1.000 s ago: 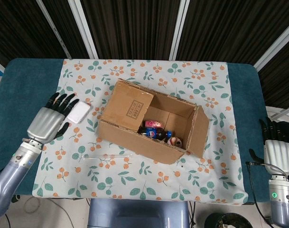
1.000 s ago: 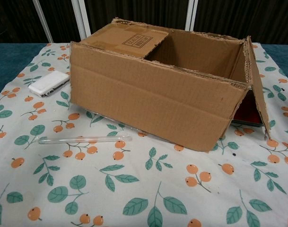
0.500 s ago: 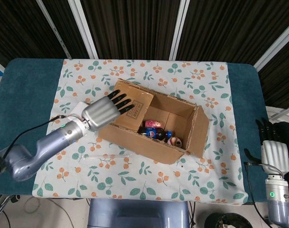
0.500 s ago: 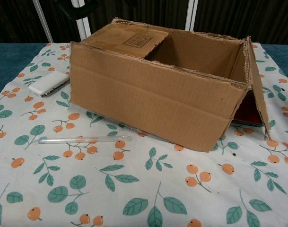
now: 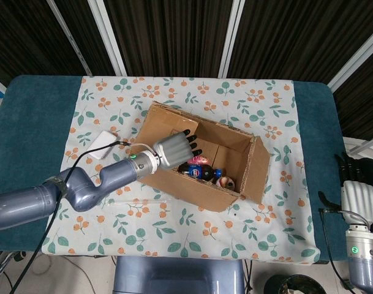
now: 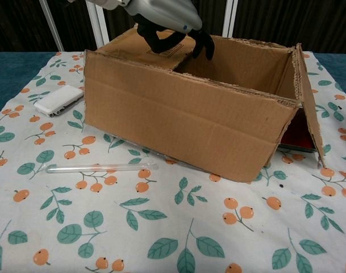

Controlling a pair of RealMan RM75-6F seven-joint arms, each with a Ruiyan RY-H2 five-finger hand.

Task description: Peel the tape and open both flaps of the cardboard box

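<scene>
Even, bright overhead light falls on both views, with soft, faint shadows. The far background stays dark. Focus is sharp throughout, with slight bending at the chest view's edges.

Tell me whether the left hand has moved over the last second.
Yes. The left hand moved rightward from beside the white case to over the cardboard box.

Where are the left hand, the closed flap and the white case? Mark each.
left hand (image 5: 173, 149): head view, back of hand.
closed flap (image 5: 158, 130): head view, bare cardboard.
white case (image 6: 58, 99): chest view, top face.
</scene>
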